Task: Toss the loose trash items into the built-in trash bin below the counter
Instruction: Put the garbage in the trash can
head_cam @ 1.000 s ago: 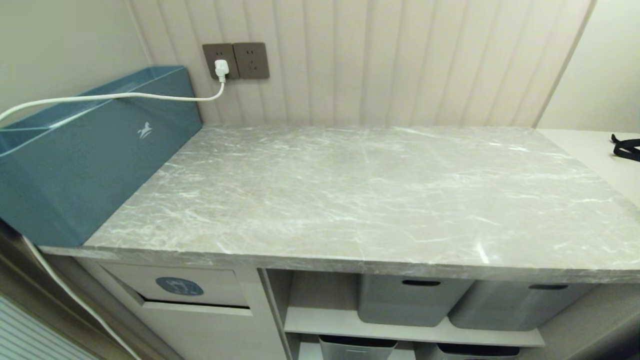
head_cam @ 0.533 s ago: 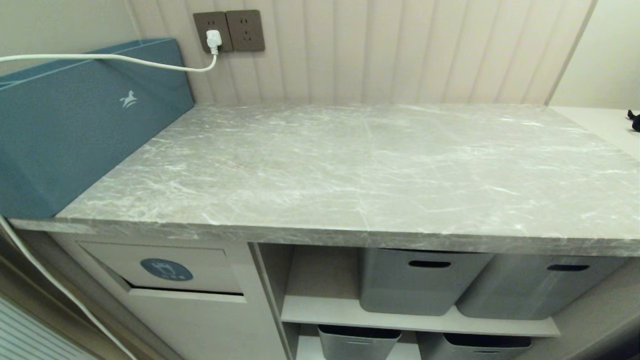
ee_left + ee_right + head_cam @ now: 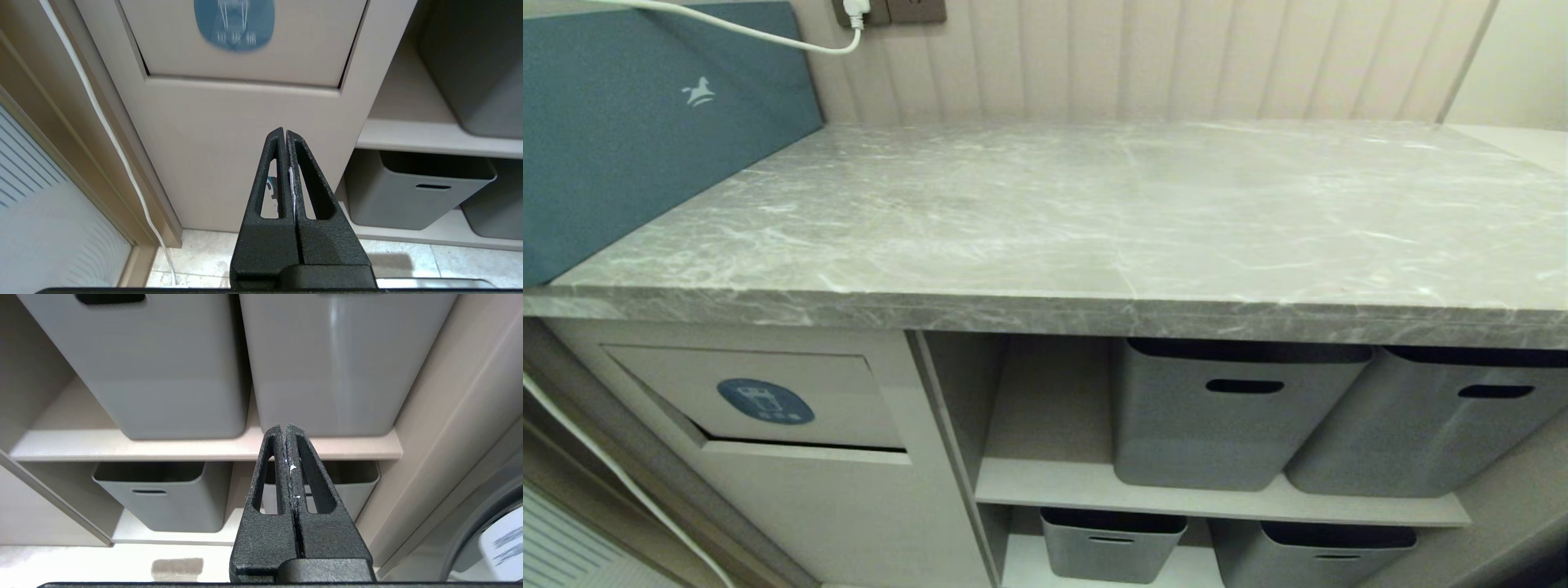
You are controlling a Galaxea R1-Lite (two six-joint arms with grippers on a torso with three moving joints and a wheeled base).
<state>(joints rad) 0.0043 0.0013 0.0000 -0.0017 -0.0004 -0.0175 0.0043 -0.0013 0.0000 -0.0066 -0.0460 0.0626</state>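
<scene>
Both grippers are the same build: the left gripper [image 3: 285, 132] and the right gripper [image 3: 285, 426] each carry 2 matte black fingers with a rough, grainy texture. Every finger tapers from a broad base to a narrow rounded tip and has 1 long slot cut through it. Small white flecks mark the seam of each pair, most on the right.

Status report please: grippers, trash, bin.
Left gripper shut, empty, facing bin flap. Right gripper shut, facing grey tubs. No trash visible on counter.
</scene>
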